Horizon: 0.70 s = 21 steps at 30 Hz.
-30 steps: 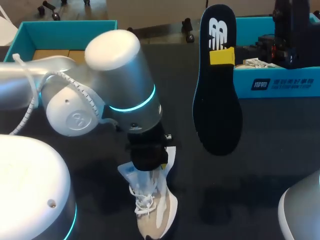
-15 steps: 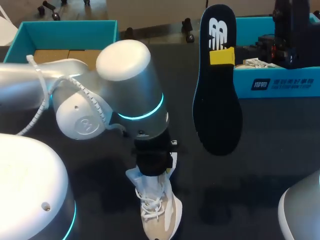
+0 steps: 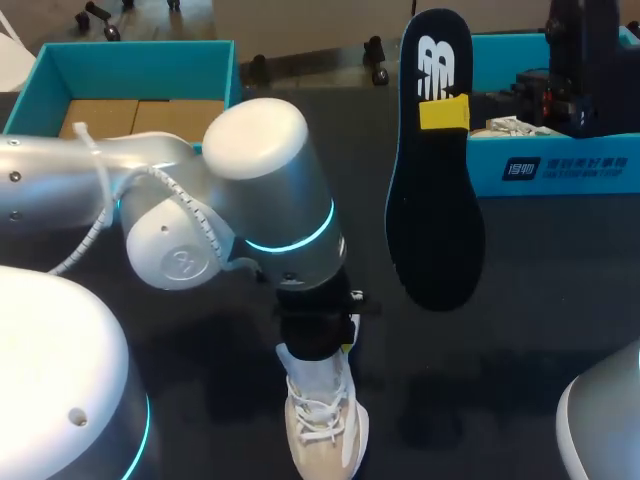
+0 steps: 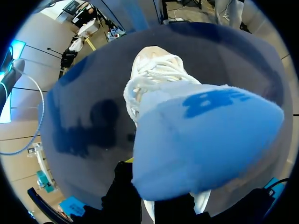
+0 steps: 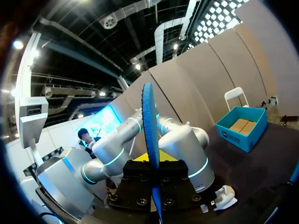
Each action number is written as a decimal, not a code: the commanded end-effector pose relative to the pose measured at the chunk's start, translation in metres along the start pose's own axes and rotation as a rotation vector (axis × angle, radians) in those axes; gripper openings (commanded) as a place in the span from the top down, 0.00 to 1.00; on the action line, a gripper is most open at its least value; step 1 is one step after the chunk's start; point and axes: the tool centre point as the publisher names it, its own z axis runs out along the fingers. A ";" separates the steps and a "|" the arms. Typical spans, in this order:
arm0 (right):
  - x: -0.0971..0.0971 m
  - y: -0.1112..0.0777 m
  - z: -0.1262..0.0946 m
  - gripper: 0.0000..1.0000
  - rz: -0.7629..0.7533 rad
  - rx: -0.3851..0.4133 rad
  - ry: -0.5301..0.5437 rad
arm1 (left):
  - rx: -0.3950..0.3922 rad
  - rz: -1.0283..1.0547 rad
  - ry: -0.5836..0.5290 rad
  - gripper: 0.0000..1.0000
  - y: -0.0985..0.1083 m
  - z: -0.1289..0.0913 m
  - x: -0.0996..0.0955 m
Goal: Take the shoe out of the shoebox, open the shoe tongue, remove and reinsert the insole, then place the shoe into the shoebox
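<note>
Shoe (image 3: 325, 432): beige and white low sneaker with white laces (image 4: 154, 74), out of both boxes, at the near middle of the black counter (image 3: 530, 330), toe toward the robot. Can't tell whether the sole rests on the counter or hangs just above it.

Left gripper (image 3: 322, 347) comes straight down on the shoe's heel end and pinches the tongue (image 4: 205, 140), which is pulled up.

Insole (image 3: 437, 220): dark, long, white logo near the top end, held upright in the air right of the shoe and well apart from it. Right gripper (image 3: 443, 113) is clamped on its upper part, 1 yellow tip flat against the face.

1 teal shoebox (image 3: 560, 165) sits at the far right behind the insole. 1 more teal box (image 3: 130, 55), with a cardboard floor, is at far left.

The head view hides part of the tongue under the left arm. The left wrist view shows it up close, pale with a logo, filling the space ahead of the gripper, laces beyond. The right wrist view shows the insole edge-on, a thin blue strip between the fingers.
</note>
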 end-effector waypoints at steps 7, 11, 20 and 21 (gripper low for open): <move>-0.003 0.003 0.003 1.00 0.002 0.006 0.002 | -0.001 0.005 0.012 1.00 0.008 0.015 -0.011; -0.003 0.003 0.003 1.00 0.002 0.006 0.002 | 0.005 0.011 0.004 1.00 0.012 0.017 -0.014; -0.003 0.003 0.003 1.00 0.002 0.006 0.002 | 0.009 0.015 -0.005 0.60 0.016 0.020 -0.017; -0.003 0.003 0.003 1.00 0.002 0.006 0.002 | 0.008 0.015 -0.008 0.52 0.017 0.019 -0.017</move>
